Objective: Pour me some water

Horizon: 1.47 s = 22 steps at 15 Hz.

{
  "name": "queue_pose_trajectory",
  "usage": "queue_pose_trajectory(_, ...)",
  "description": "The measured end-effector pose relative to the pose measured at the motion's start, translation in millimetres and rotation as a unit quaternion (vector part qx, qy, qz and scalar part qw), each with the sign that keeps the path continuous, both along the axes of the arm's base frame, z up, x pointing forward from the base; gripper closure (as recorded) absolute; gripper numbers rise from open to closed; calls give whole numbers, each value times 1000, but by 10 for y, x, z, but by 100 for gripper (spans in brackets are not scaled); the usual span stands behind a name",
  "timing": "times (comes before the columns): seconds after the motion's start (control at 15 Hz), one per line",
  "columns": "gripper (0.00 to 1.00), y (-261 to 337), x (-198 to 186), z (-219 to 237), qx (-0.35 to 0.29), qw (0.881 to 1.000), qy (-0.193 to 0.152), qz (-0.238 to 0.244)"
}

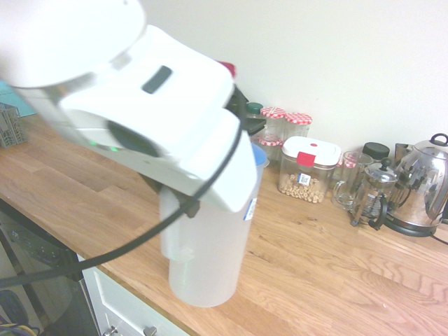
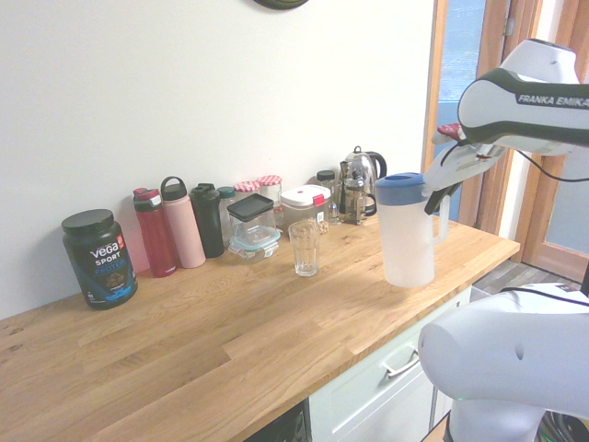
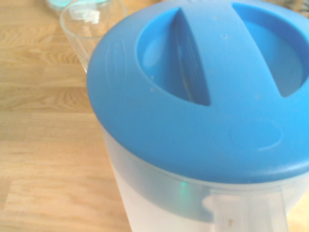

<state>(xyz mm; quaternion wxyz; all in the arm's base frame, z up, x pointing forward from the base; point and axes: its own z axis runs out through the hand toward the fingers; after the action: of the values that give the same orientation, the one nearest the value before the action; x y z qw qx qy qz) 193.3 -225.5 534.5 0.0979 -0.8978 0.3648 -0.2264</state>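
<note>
The tool (image 2: 440, 191) sits at the jug's (image 2: 408, 230) handle, right of centre, but whether it pinches it cannot be told. The jug has the tabletop (image 2: 230, 341) below it and is apart from the glass (image 2: 305, 247). A weak hold could let the jug slip and spill.

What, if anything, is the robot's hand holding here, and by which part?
The hand is at the handle of the translucent plastic water jug with the blue lid, which has the wooden counter below it. Whether it actually grips the handle cannot be told.
</note>
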Motion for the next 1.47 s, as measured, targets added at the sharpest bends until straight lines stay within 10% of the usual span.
queue_pose_trajectory(0.93,100,115,1730,32,-138,957,102,234)
queue_pose_trajectory(1.47,100,492,1910,132,-265,891,190,315)
